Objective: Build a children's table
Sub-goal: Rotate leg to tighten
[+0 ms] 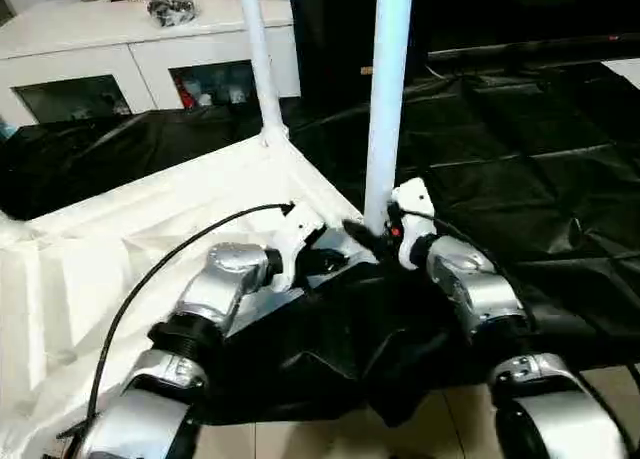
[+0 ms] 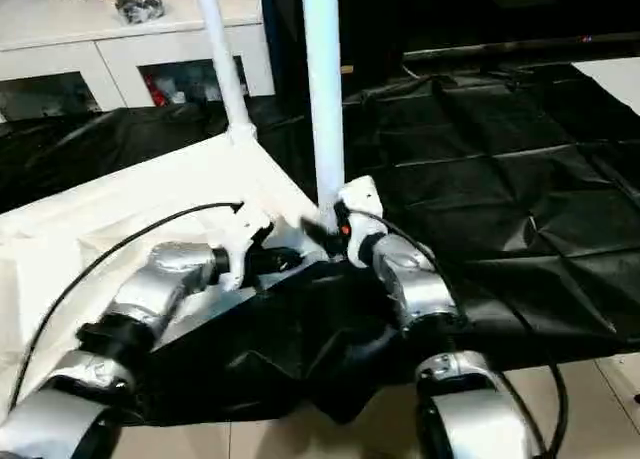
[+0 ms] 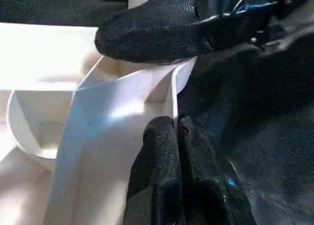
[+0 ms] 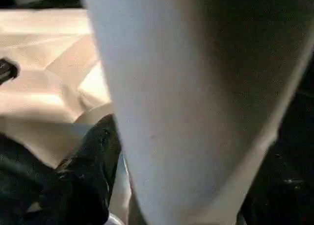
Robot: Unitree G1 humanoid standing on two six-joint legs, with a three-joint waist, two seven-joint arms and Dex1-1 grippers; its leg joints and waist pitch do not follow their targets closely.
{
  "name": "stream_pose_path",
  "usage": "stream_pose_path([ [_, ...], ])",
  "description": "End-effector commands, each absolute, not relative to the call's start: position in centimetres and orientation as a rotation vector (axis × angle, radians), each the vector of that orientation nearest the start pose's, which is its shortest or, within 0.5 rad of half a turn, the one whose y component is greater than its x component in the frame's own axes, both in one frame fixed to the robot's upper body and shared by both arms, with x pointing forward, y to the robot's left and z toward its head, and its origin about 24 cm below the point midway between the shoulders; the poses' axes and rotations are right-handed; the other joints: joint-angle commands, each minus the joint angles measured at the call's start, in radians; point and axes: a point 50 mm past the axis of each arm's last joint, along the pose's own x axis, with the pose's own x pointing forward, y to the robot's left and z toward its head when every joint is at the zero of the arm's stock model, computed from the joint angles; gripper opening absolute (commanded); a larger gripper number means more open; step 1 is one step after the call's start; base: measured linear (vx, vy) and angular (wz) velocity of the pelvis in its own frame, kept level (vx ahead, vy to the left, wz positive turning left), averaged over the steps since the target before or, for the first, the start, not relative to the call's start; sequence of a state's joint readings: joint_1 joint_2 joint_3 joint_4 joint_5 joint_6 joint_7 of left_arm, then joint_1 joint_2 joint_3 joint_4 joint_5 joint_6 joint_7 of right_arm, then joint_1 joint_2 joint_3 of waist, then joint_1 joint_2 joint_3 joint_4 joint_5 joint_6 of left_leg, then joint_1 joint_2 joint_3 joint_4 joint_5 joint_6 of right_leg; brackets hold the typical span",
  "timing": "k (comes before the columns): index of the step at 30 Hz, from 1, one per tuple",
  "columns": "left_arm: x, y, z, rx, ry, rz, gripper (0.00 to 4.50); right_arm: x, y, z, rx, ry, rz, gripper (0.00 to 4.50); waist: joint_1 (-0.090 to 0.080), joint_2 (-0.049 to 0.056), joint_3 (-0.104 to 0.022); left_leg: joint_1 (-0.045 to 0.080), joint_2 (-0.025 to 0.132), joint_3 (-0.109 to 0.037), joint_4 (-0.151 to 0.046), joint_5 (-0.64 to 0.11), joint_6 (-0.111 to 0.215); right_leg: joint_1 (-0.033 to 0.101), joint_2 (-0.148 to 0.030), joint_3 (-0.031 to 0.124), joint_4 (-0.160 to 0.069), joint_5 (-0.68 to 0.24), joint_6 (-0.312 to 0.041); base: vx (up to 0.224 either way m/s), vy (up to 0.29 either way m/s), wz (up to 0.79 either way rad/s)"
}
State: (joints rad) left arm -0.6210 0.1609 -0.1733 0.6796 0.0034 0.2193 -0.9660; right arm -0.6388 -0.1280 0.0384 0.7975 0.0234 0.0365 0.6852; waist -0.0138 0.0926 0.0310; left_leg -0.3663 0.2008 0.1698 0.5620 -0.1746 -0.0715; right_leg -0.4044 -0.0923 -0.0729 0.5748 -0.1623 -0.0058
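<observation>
The children's table top (image 1: 120,239) lies upside down on the black-draped work table, ribbed underside up. Two white legs stand upright in its sockets: the far leg (image 1: 258,59) at the back corner and the near leg (image 1: 388,79) at the corner by my arms. My left gripper (image 1: 318,249) is at that near corner. In the left wrist view the left gripper (image 3: 175,137) is shut on the thin rim of the top (image 3: 172,92). My right gripper (image 1: 372,234) sits at the base of the near leg (image 4: 186,102), which stands right against it.
Black drape (image 1: 520,159) covers the work table to the right and bunches up under my forearms at the front edge. A white glass-door cabinet (image 1: 100,49) stands behind. A black cable (image 1: 160,269) loops over my left arm. Tiled floor (image 1: 330,439) lies below.
</observation>
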Motion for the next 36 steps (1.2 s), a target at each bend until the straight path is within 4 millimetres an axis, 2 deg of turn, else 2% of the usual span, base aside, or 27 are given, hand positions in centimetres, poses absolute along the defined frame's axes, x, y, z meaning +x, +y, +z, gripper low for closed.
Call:
stream_pose_path([
  [1,32.4,7.7,5.4,0.171,0.353,-1.258,0.0,33.2,-9.1,2.0,-0.126,0.372,0.915,3.17,0.009,-0.006,-0.052,-0.004,0.015,0.003,-0.057,-0.285,0.085,0.055,-0.04,0.025,-0.072,-0.267,-0.24,0.0,0.0,0.0],
  [3,32.3,8.4,5.6,0.179,0.363,-1.296,0.0,32.8,-10.1,2.2,-0.138,0.39,1.024,3.17,0.012,-0.006,-0.051,-0.003,0.016,0.003,-0.058,-0.291,0.084,0.057,-0.039,0.023,-0.07,-0.265,-0.243,0.0,0.0,0.0],
  [4,32.3,8.8,5.8,0.181,0.368,-1.311,0.0,32.2,-10.5,2.4,-0.13,0.402,1.132,3.17,0.017,-0.008,-0.051,-0.001,0.016,0.004,-0.057,-0.298,0.088,0.058,-0.036,0.022,-0.069,-0.266,-0.245,0.0,0.0,0.0],
  [6,32.4,9.1,5.8,0.184,0.372,-1.318,0.0,31.5,-10.7,2.6,-0.122,0.414,1.221,3.17,0.026,-0.011,-0.051,-0.002,0.018,0.007,-0.055,-0.292,0.099,0.059,-0.038,0.025,-0.069,-0.26,-0.246,0.0,0.0,0.0],
  [8,32.4,9.4,5.9,0.187,0.377,-1.324,0.0,30.7,-10.8,2.7,-0.112,0.436,1.325,3.17,0.04,-0.01,-0.05,0.001,0.02,0.007,-0.055,-0.277,0.107,0.058,-0.038,0.026,-0.068,-0.247,-0.247,0.0,0.0,0.0],
  [12,32.6,9.9,5.9,0.194,0.388,-1.333,0.0,29.1,-11.1,2.6,-0.125,0.488,1.501,3.17,0.059,-0.012,-0.051,0.006,0.021,0.008,-0.055,-0.271,0.096,0.055,-0.04,0.029,-0.07,-0.272,-0.238,0.0,0.0,0.0],
  [14,32.8,10.0,6.0,0.197,0.392,-1.335,0.0,28.9,-11.1,2.6,-0.123,0.498,1.523,3.17,0.063,-0.012,-0.051,0.004,0.022,0.007,-0.056,-0.268,0.09,0.055,-0.041,0.029,-0.068,-0.271,-0.237,0.0,0.0,0.0],
  [17,32.9,10.1,6.1,0.2,0.392,-1.338,0.0,29.0,-11.0,2.7,-0.11,0.503,1.517,2.9,0.066,-0.014,-0.052,0.004,0.02,0.006,-0.057,-0.265,0.078,0.055,-0.041,0.029,-0.069,-0.29,-0.226,0.0,0.0,0.0],
  [23,32.7,10.0,6.0,0.197,0.392,-1.354,0.0,28.8,-10.8,2.8,-0.073,0.511,1.517,2.56,0.069,-0.012,-0.054,0.003,0.02,0.006,-0.055,-0.239,0.08,0.057,-0.04,0.028,-0.066,-0.258,-0.229,0.0,0.0,0.0],
  [29,32.7,9.9,5.8,0.192,0.391,-1.325,0.0,29.3,-10.4,2.7,-0.041,0.468,1.431,2.5,0.068,-0.011,-0.053,0.003,0.02,0.005,-0.056,-0.256,0.071,0.056,-0.04,0.028,-0.069,-0.284,-0.222,0.0,0.0,0.0],
  [30,33.0,9.5,5.6,0.186,0.387,-1.264,0.0,30.4,-9.9,2.1,-0.026,0.443,1.25,2.5,0.067,-0.013,-0.053,0.003,0.019,0.005,-0.057,-0.258,0.069,0.056,-0.041,0.028,-0.069,-0.293,-0.218,0.0,0.0,0.0],
  [31,33.0,9.4,5.6,0.183,0.386,-1.246,0.0,30.7,-9.8,2.0,-0.024,0.439,1.201,2.5,0.063,-0.008,-0.049,0.004,0.02,0.004,-0.059,-0.273,0.053,0.049,-0.045,0.029,-0.072,-0.322,-0.215,0.0,0.0,0.0],
  [32,33.2,9.2,5.5,0.18,0.383,-1.222,0.0,31.0,-9.7,1.7,-0.022,0.435,1.138,2.49,0.058,-0.011,-0.049,0.003,0.018,0.002,-0.061,-0.28,0.043,0.052,-0.045,0.027,-0.072,-0.343,-0.207,0.0,0.0,0.0],
  [33,33.5,8.6,5.4,0.164,0.374,-1.148,0.0,31.8,-9.3,1.1,-0.002,0.439,0.971,2.49,0.046,-0.012,-0.046,0.007,0.015,0.001,-0.062,-0.312,0.026,0.048,-0.043,0.026,-0.078,-0.399,-0.187,0.0,0.0,0.0],
  [34,33.5,8.6,5.4,0.164,0.374,-1.148,0.0,31.8,-9.3,1.1,-0.002,0.439,0.971,2.49,0.038,-0.01,-0.043,0.006,0.013,0.001,-0.063,-0.322,0.021,0.046,-0.042,0.026,-0.079,-0.42,-0.182,0.0,0.0,0.0],
  [35,33.7,8.2,5.4,0.152,0.369,-1.121,0.0,32.1,-9.1,0.9,0.01,0.444,0.908,2.49,0.036,-0.01,-0.044,0.008,0.012,-0.002,-0.064,-0.334,0.019,0.049,-0.042,0.023,-0.081,-0.444,-0.174,0.0,0.0,0.0],
  [36,33.8,7.8,5.4,0.142,0.363,-1.098,0.0,32.4,-8.9,0.7,0.031,0.454,0.84,2.48,0.031,-0.011,-0.044,0.009,0.01,-0.001,-0.062,-0.342,0.02,0.044,-0.04,0.024,-0.086,-0.465,-0.161,0.0,0.0,0.0],
])
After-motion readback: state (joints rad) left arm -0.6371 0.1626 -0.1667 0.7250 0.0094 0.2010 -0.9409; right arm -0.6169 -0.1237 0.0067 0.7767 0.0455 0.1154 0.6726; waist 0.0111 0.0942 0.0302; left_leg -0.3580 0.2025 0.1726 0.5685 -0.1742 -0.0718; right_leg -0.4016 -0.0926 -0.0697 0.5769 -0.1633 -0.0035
